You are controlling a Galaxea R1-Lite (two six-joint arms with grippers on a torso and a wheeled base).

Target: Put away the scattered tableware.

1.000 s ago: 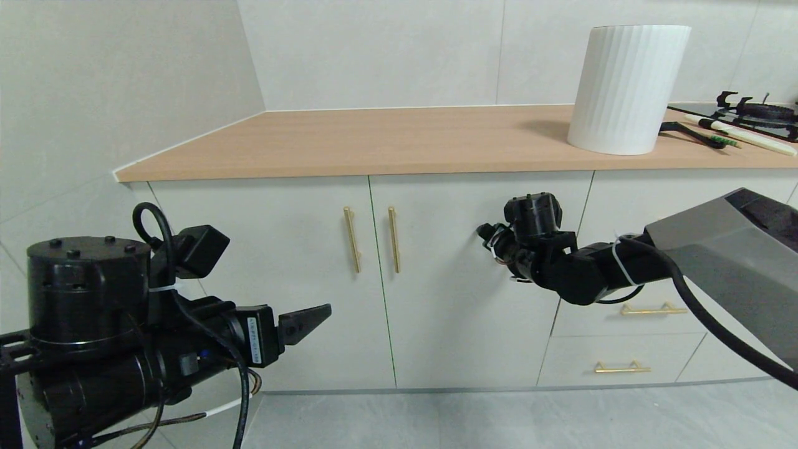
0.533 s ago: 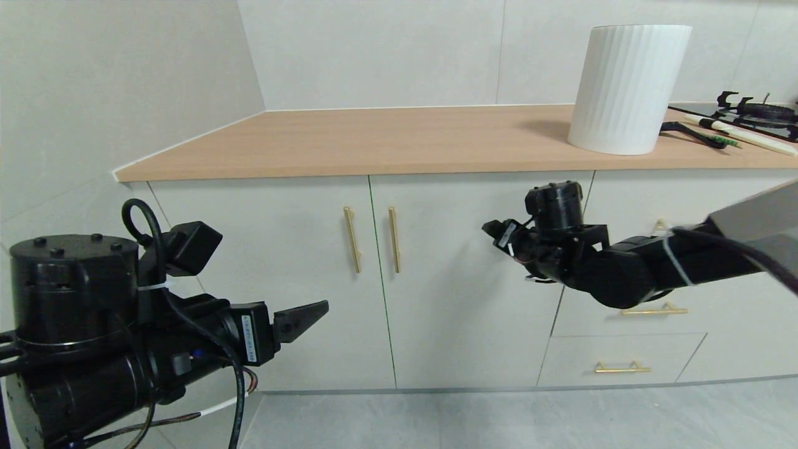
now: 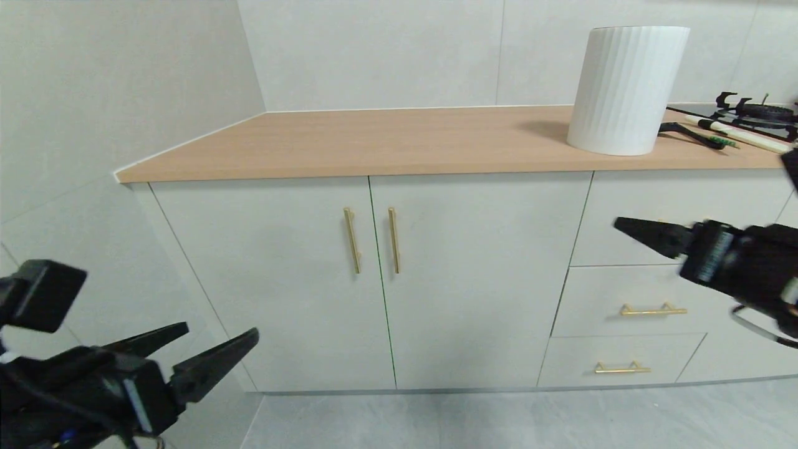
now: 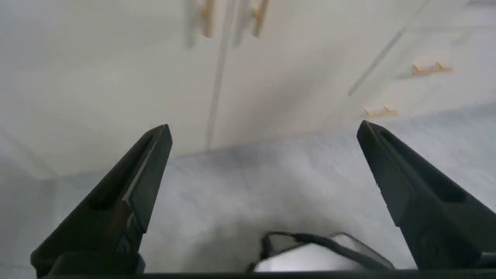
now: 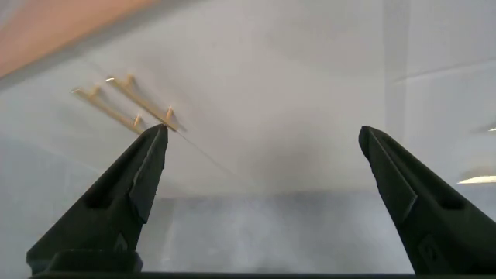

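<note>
Scattered tableware lies at the far right of the wooden counter [image 3: 374, 140]: a black utensil [image 3: 686, 132], a green-tipped stick [image 3: 723, 141] and a cream-handled utensil [image 3: 745, 137]. A tall white ribbed container [image 3: 629, 87] stands just left of them. My left gripper [image 3: 218, 333] hangs open and empty, low in front of the left cabinet side, its fingers [image 4: 116, 209] spread over the floor. My right gripper [image 3: 623, 226] is open and empty in front of the drawers, below the counter edge; its fingers [image 5: 116, 201] frame the cabinet front.
Two cabinet doors with gold handles [image 3: 353, 240] fill the middle, also seen as gold handles [image 5: 124, 101] from the right wrist. Drawers with gold pulls [image 3: 651, 310] sit to the right. A black stove burner [image 3: 757, 112] is at the far right. A wall bounds the left side.
The left gripper moved to the left, and its fingers still stand apart. The right arm swung right, from in front of the doors to the drawers.
</note>
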